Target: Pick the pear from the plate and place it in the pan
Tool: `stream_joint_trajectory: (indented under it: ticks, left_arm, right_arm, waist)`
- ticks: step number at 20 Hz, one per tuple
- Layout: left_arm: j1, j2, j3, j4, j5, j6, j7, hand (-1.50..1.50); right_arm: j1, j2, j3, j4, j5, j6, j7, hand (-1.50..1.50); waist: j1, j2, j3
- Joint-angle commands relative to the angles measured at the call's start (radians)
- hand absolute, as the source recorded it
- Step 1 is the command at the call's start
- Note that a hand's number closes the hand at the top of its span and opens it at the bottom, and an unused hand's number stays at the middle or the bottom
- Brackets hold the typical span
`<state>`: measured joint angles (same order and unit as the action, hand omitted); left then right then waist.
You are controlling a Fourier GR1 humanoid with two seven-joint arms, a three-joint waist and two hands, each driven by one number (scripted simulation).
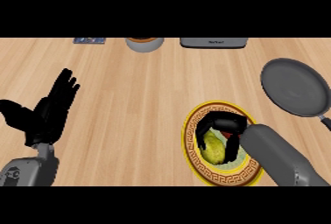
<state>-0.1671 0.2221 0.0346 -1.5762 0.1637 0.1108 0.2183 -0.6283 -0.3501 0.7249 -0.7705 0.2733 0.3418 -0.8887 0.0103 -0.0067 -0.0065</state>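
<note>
So the pear point(215, 148) sits on the yellow-rimmed plate point(194, 148), and the right hand point(223, 124) is down over it, fingers curled round its top. The pan point(295, 87) is up and right of the plate, on the surface. Left hand point(48, 111) rests open far left of the plate, fingers up.

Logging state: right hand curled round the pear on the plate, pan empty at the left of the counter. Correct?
One error: the pan is at the right of the counter, not the left. The head view shows it empty, and the right hand curled round the pear on the plate.
</note>
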Motion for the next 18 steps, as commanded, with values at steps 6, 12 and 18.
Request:
stream_joint_trajectory:
  ticks: [6,12,18]
  left_arm:
    - [-0.015,-0.005,0.025,-0.004,0.002,0.004,0.029,0.0]
    - [0.048,0.016,0.044,-0.008,-0.015,0.024,0.013,0.0]
    - [0.069,0.034,0.075,-0.021,0.004,0.018,0.026,0.0]
  right_arm:
    - [0.06,-0.049,-0.099,-0.05,-0.039,0.02,0.069,1.5]
    - [0.042,-0.248,-0.077,0.026,0.175,-0.369,0.437,1.5]
    - [0.003,-0.32,-0.139,-0.252,0.254,-0.592,0.626,1.5]
  waist:
    - [-0.015,0.004,0.006]
    - [-0.09,-0.03,-0.001]
    - [-0.115,-0.042,0.0]
